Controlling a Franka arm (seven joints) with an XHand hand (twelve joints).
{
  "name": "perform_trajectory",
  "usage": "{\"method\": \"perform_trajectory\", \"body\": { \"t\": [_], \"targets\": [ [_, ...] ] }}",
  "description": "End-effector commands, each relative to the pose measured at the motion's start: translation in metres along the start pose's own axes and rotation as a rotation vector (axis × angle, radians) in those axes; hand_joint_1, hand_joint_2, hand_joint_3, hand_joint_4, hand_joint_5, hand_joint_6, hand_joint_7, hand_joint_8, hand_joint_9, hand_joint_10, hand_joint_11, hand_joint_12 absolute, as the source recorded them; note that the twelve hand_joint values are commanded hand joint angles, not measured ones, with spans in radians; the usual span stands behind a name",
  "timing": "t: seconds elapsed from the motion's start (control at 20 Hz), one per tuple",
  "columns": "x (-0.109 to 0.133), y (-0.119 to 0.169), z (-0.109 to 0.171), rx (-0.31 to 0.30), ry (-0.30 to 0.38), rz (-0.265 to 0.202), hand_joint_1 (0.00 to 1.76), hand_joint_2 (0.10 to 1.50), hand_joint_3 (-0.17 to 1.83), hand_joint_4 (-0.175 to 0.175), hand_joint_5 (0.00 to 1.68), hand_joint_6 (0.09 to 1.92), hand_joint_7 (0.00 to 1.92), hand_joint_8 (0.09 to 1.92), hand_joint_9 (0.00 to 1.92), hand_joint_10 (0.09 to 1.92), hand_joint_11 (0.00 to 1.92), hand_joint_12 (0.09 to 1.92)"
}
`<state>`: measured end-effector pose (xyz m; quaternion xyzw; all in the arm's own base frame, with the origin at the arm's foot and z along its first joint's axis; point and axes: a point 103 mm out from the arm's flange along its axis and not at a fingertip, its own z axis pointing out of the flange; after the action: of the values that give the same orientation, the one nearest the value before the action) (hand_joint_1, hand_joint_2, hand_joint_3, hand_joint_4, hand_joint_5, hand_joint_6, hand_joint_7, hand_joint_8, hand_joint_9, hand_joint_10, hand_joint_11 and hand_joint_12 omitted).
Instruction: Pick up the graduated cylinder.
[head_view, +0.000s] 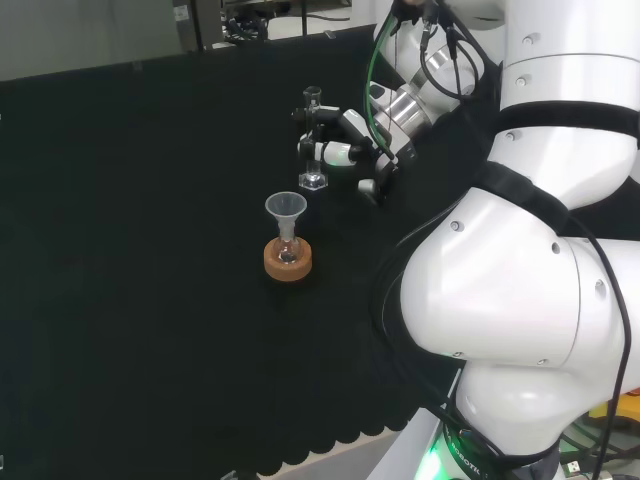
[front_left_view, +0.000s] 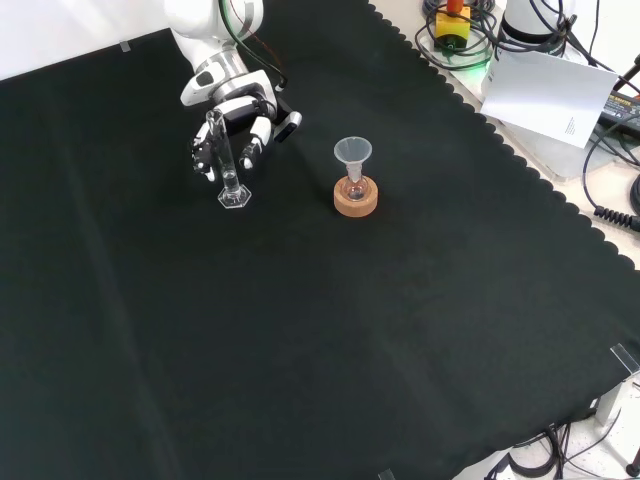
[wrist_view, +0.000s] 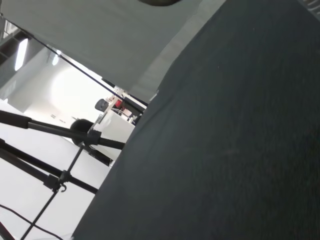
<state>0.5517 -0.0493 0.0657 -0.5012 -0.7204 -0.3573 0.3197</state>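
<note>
Surface: black cloth (front_left_view: 330, 330) covers the bench, with a scalloped edge at the front view's right; in the wrist view it runs past a pale wall and dark tripod legs.
Hand: black and white robot hand (front_left_view: 240, 125) comes in at about 11 o'clock in the front view, on the white arm (head_view: 520, 300); in the head view the hand (head_view: 345, 150) sits just above centre, left of the arm's big links.
Hand state: fingers are bent and gathered at the cylinder's upper part, some on each side of the tube; whether they actually press the glass I cannot tell.
Task thing: tall clear glass graduated cylinder with a hexagonal foot (front_left_view: 231, 165) stands upright, its foot on the cloth at about 6 o'clock from the hand in the front view; in the head view the cylinder (head_view: 313, 140) rises between the fingers, with its foot just below them.
Nearby: small clear flask with a clear funnel in its neck (front_left_view: 352, 165) sits on a round cork ring stand (front_left_view: 356, 198), at about 3 o'clock from the cylinder in the front view, near but apart; in the head view the funnel and flask (head_view: 286, 220) lie at about 7 o'clock from the cylinder's foot.
Edge clutter: cables and a white sheet of paper (front_left_view: 545, 90) lie off the cloth at 2 o'clock in the front view, well apart.
</note>
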Motion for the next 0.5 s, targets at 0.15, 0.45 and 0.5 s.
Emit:
{"method": "perform_trajectory", "body": {
  "t": [0.15, 0.45, 0.5],
  "targets": [
    [0.0024, -0.0022, -0.0008, -0.022, 0.027, -0.01, 1.01, 1.07, -0.17, -0.032, 0.64, 0.35, 0.58, 0.59, 0.91, 0.38, 0.68, 1.15],
    [0.0029, -0.001, 0.0052, -0.011, 0.027, -0.011, 1.01, 1.08, -0.17, -0.032, 0.61, 0.42, 0.58, 0.59, 0.92, 0.36, 0.68, 1.15],
    [0.0029, -0.0009, 0.0057, -0.01, 0.025, -0.01, 1.01, 1.08, -0.17, -0.032, 0.6, 0.43, 0.58, 0.59, 0.92, 0.36, 0.68, 1.15]
  ]
}}
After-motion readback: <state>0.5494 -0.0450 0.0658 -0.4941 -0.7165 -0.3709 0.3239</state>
